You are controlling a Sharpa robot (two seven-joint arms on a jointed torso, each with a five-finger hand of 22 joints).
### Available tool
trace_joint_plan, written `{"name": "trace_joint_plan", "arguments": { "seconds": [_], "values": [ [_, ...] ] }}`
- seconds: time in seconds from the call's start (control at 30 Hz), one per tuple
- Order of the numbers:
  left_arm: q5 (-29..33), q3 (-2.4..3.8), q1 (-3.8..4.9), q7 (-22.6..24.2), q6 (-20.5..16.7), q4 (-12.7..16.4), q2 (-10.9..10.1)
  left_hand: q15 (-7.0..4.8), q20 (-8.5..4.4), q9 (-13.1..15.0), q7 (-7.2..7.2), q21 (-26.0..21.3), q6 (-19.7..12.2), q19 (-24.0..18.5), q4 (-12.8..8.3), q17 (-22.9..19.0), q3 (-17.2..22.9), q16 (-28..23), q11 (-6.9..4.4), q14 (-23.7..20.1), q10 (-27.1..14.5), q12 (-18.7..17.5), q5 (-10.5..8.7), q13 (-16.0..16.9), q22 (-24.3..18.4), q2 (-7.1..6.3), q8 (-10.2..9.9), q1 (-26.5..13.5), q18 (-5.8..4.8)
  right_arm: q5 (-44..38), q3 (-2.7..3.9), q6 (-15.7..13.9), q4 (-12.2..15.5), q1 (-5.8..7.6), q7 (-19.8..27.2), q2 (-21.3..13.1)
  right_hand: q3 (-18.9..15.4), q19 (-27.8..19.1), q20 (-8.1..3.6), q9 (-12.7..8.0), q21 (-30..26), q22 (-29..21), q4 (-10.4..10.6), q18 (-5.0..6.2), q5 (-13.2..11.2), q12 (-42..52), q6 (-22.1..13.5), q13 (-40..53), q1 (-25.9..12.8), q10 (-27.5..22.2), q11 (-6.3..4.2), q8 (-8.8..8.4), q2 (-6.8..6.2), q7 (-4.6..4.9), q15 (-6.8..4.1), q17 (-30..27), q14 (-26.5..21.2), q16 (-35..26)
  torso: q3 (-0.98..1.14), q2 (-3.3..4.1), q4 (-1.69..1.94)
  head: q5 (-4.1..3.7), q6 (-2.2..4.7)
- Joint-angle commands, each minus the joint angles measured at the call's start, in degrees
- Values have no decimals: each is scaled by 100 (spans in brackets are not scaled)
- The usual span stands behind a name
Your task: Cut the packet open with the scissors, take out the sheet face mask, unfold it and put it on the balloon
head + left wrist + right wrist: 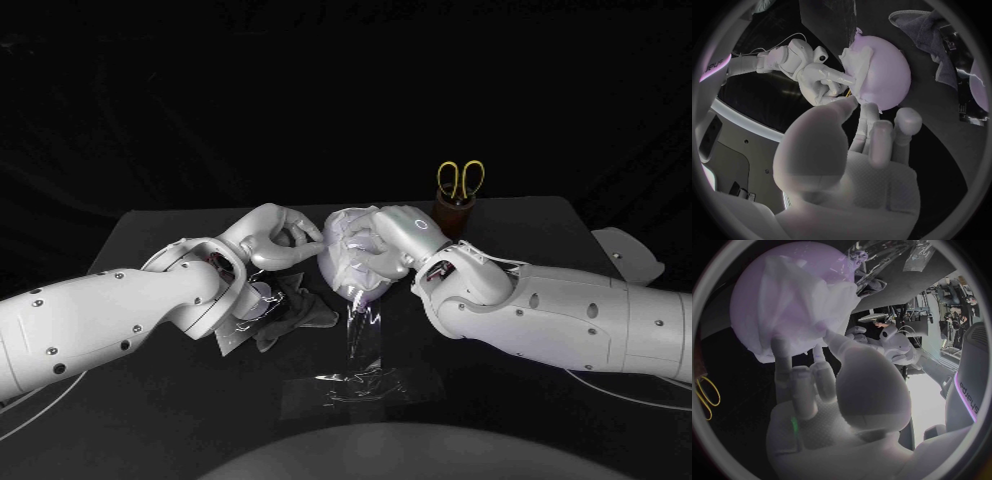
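Balloon, centre frame, with the sheet mask draped over it.
Right hand: fingers apart, flat on mask.
Left hand: fingers apart, tips at balloon.
Scissors in holder, upper right.
Cut packet on tabletop, left of balloon.

Smooth balloon, wrinkled cloth sheet face mask.

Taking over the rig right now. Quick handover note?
Left hand: fingers apart, tips at the balloon, gripping nothing.
Right hand: fingers rest on the sheet mask draped over the balloon.
Scissors stand in the holder; clear wrapping, likely the packet's, lies on the table.
Done: cutting, take-out, unfolding, draping.
Left: smooth the mask down, withdraw the hands.
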Motion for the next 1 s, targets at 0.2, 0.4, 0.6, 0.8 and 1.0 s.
{"name": "trace_joint_plan", "arguments": {
  "seconds": [0.2,0.4,0.6,0.8,1.0],
  "values": [
    [1555,4,19,-158,572,-120,163,-57,35,-43,-101,-7,208,213,569,-36,-95,-35,-72,24,256,-75,-9,-173,123,685,41,-482,55,-53,-11,128,-25,-14,-94,7,-12,43,-13,6,24,276,8,33,-12,9,41,601,-10,28,-29,36,50,-2,-26,628,169,34,1,4,-4,4,-2],
    [2030,5,36,-286,781,-190,269,-159,-51,-52,-219,244,467,652,559,374,-44,140,-185,290,531,-8,-9,-215,594,898,125,-554,-47,-50,-11,134,-27,-14,-94,15,-12,43,-13,6,24,276,8,33,-12,9,41,601,-10,28,-29,36,50,-2,-26,628,169,34,6,5,-8,-1,-14],
    [2360,5,47,-388,813,-243,343,-256,-137,-41,-323,466,631,987,537,749,17,293,-287,498,729,72,-9,-210,995,905,191,-422,-133,-46,-11,137,-28,-14,-94,24,-12,43,-13,6,24,276,8,33,-12,9,41,601,-10,28,-29,36,50,-2,-26,628,169,34,6,2,-5,-5,-9],
    [2520,6,54,-476,835,-275,379,-268,-160,-45,-325,548,639,1105,544,870,46,337,-295,556,774,99,-9,-200,1150,904,187,-372,-167,-45,-11,139,-26,-14,-96,19,-20,50,-16,4,29,277,15,32,-13,13,45,604,-19,33,-30,34,46,-3,-27,630,172,35,6,3,-3,-13,-17],
    [2614,6,58,-512,818,-285,405,-275,-176,-48,-329,569,647,1129,528,894,27,348,-301,571,800,122,-10,-188,1180,820,185,-332,-173,-44,-11,144,-22,-13,-99,17,-20,50,-16,4,29,277,15,32,-13,13,45,604,-19,33,-30,34,46,-3,-27,630,172,35,3,3,-1,-15,-14]
  ]
}}
